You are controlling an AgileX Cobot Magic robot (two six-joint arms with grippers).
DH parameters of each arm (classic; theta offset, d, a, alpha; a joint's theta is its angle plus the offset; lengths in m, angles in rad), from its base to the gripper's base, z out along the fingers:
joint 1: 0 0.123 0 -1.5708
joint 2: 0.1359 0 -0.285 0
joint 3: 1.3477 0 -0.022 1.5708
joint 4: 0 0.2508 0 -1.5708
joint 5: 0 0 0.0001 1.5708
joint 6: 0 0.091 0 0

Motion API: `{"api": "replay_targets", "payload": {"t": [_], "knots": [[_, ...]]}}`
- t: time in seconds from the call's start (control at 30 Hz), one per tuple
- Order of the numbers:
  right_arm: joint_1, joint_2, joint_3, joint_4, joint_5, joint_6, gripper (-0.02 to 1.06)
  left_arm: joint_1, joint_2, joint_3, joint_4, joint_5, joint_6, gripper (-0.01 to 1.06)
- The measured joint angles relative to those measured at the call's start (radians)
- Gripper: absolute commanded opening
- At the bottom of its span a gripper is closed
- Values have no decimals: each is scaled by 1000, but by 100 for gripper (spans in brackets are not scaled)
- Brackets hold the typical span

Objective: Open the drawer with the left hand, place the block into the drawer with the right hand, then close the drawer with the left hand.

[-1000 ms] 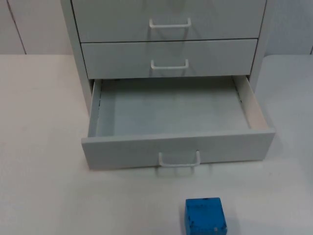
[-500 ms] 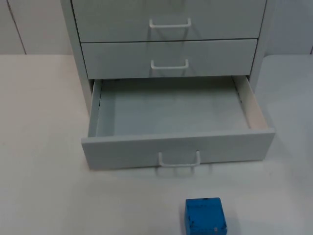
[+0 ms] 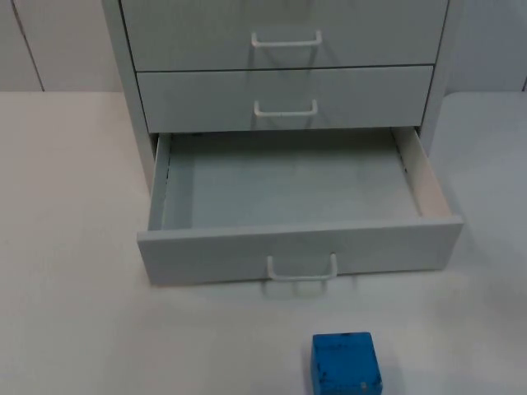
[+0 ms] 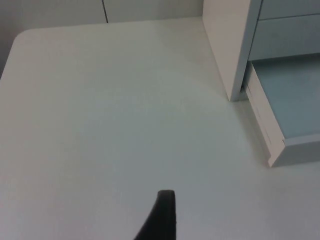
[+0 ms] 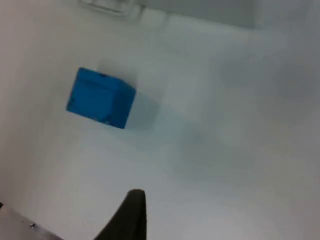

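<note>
Left gripper [image 4: 161, 220] off beside cabinet, waiting; right gripper [image 5: 131, 217] over worktop [image 3: 74, 329] near block [image 5: 100, 98]; finger spread of either: cannot tell. Drawer [image 3: 300, 251] pulled open, empty. Block in front, ungrasped. Reaching for block, right.

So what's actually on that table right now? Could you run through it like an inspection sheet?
Surface: white table, bare around the cabinet.
Job's things: bottom drawer pulled open, nothing inside; blue block on the table in front of the drawer, apart from it.
Clutter: nothing seen.
Grippers: left gripper, one fingertip above bare table beside the cabinet; right gripper, one fingertip above the table near the block, holding nothing.
Cables: nothing seen.
Surroundings: grey cabinet with two upper drawers shut; partition wall behind.
</note>
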Motion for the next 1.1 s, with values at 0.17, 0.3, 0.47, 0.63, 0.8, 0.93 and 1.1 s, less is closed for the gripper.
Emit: {"api": "replay_targets", "payload": {"t": [0.17, 0.3, 0.47, 0.63, 0.8, 0.93, 1.1], "knots": [[269, 13, 0, -212, -18, 361, 97, 0, 0, 0, 0, 7, 14, 83], [449, 70, 0, -387, -18, 675, 97, 0, 0, 0, 0, 8, 16, 83], [660, 234, 0, -602, -86, 1047, 97, 0, 0, 0, 0, 8, 18, 83], [720, 421, -35, -733, -196, 1255, 97, 0, 0, 0, -2, 8, 18, 83], [722, 628, -160, -770, -242, 1306, 94, 0, 0, 0, -2, 8, 18, 83], [722, 753, -263, -765, -260, 1313, 93, 0, 0, 0, -2, 8, 18, 83], [722, 858, -337, -756, -258, 1390, 93, 0, 0, 0, -2, 8, 18, 83]]}}
